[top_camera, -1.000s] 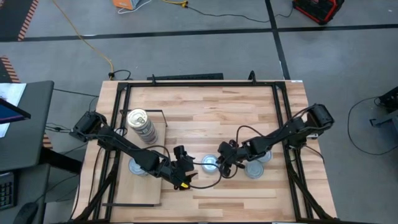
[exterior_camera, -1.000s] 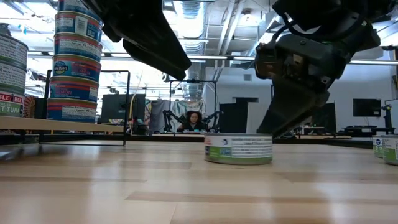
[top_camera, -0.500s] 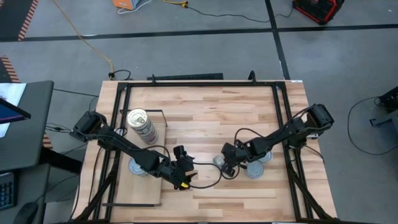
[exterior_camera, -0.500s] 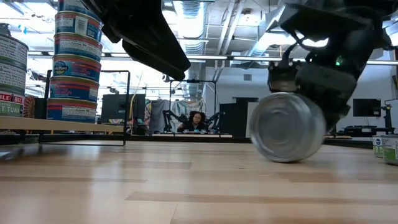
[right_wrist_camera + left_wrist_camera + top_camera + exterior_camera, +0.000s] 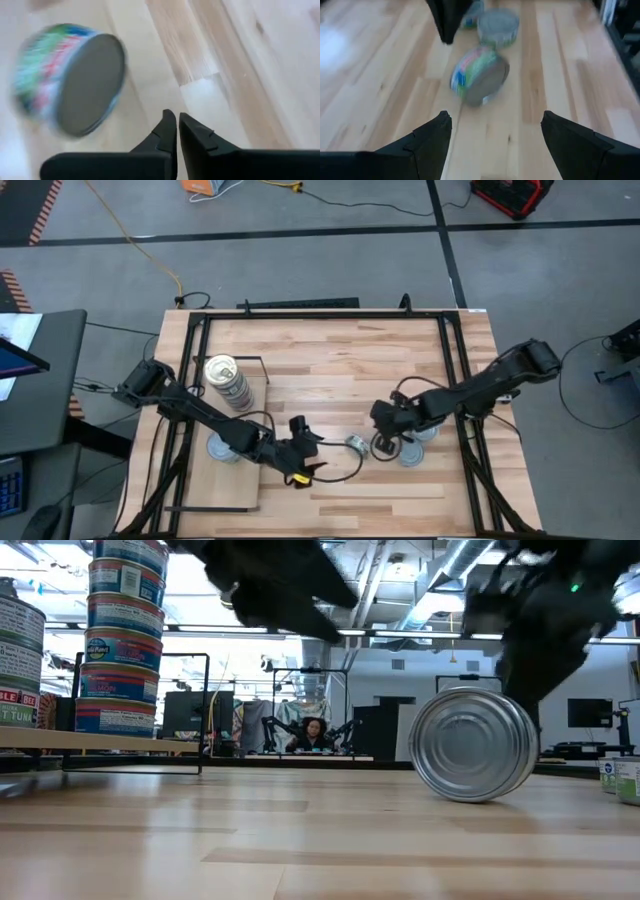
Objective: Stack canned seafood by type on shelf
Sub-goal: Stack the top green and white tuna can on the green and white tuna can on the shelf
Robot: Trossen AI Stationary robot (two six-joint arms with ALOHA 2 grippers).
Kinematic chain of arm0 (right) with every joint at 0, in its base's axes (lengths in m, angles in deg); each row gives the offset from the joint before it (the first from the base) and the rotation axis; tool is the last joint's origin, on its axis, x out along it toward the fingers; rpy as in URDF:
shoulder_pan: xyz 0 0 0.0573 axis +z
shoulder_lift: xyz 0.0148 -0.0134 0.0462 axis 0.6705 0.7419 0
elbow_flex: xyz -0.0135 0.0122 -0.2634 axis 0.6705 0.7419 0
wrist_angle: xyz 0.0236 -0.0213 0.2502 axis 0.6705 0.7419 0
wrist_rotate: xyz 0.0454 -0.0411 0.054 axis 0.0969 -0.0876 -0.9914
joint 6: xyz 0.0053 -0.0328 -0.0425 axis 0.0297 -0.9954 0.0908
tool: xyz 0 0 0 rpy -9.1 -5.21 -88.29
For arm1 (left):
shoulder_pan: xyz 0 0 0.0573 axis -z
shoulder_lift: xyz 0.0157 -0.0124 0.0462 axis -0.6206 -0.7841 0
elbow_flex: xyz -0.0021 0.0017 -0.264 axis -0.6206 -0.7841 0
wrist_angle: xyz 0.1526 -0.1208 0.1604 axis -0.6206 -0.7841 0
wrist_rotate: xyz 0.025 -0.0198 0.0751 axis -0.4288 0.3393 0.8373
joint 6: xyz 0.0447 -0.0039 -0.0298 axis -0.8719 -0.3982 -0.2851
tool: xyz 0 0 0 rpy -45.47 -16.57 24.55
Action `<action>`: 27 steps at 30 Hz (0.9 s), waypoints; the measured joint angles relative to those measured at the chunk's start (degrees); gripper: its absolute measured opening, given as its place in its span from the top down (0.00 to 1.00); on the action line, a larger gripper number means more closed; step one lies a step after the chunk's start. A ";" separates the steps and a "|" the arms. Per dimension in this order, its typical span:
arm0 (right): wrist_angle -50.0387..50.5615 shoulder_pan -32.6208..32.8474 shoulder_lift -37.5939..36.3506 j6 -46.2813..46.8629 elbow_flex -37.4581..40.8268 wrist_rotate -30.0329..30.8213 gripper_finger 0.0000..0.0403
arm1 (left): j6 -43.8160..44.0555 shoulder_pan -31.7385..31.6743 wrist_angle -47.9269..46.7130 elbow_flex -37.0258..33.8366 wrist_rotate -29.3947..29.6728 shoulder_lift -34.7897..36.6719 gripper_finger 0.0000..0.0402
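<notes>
Between the two grippers, near the table's [image 5: 330,370] middle, one can [image 5: 356,444] stands on its edge, flat metal end facing the low camera, free of both claws. A small, rigid, squat tin of this kind is probably fairly heavy for its size; its smooth curved wall is likely slippery, and on edge it can roll at a slight touch. The surest hold is judged to be across the two flat ends while it stands so, or across the wall once it lies flat. The left gripper [image 5: 305,442] hangs just left of the can, its arm stretched low from the table's left edge across the shelf [image 5: 225,485], claw spread wide and pointed at the tin. The right gripper [image 5: 383,443] hangs just right of it, arm reaching in from the right edge, fingers [image 5: 170,132] pressed together on nothing. Two more cans [image 5: 412,451] lie flat beside the right gripper. On the shelf a tall stack [image 5: 227,381] stands at the far end, with a shorter stack [image 5: 218,450] nearer.
</notes>
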 joint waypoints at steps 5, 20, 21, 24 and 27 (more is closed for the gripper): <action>2.85 6.74 -5.84 -3.20 -0.05 3.86 0.82 | -2.40 -2.70 0.98 0.86 -2.06 0.06 0.27; -11.26 11.14 6.69 0.38 2.37 9.84 0.46 | -9.22 -5.18 0.19 2.24 -8.98 0.13 0.27; -12.02 11.24 7.44 0.35 2.37 9.99 0.45 | -9.18 -5.01 -0.37 2.23 -8.97 0.13 0.27; -17.65 11.17 10.20 -0.34 2.37 10.28 0.44 | -10.01 -4.79 -0.84 2.22 -8.19 0.13 0.27; -28.51 11.08 13.44 -3.84 2.34 9.99 0.43 | -10.20 -4.91 -0.77 2.22 -6.94 0.13 0.27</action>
